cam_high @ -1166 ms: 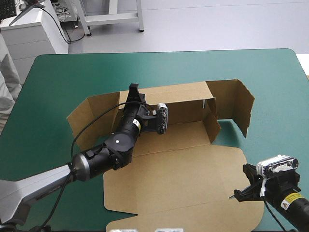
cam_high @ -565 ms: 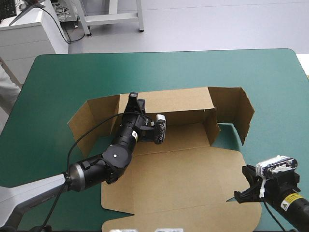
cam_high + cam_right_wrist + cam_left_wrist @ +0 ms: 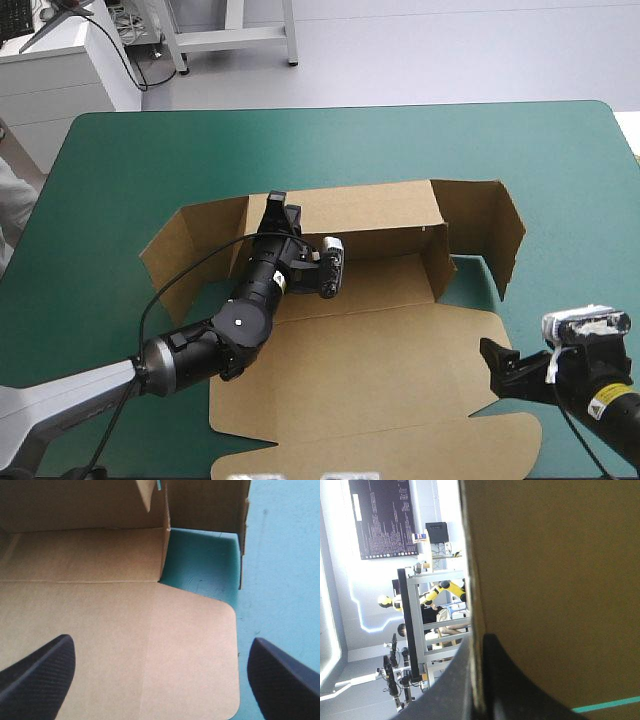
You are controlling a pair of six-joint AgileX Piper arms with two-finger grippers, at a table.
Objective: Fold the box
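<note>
I am looking down on the counter [image 3: 400, 150] lying under its teal-green cover, its far corners rounded. Beyond the far edge a pale grey floor [image 3: 450, 50] is spreading out, evenly lit. A white cabinet [image 3: 60, 75] is standing just off the far left corner, black cables [image 3: 128, 68] hanging down its side, and white frame legs [image 3: 230, 38] are resting on the floor near it.

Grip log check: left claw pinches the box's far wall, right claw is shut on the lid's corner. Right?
No. The right claw is open, holding nothing, over the lid's corner, as the right wrist view shows. The left claw does pinch the box's far wall.
</note>
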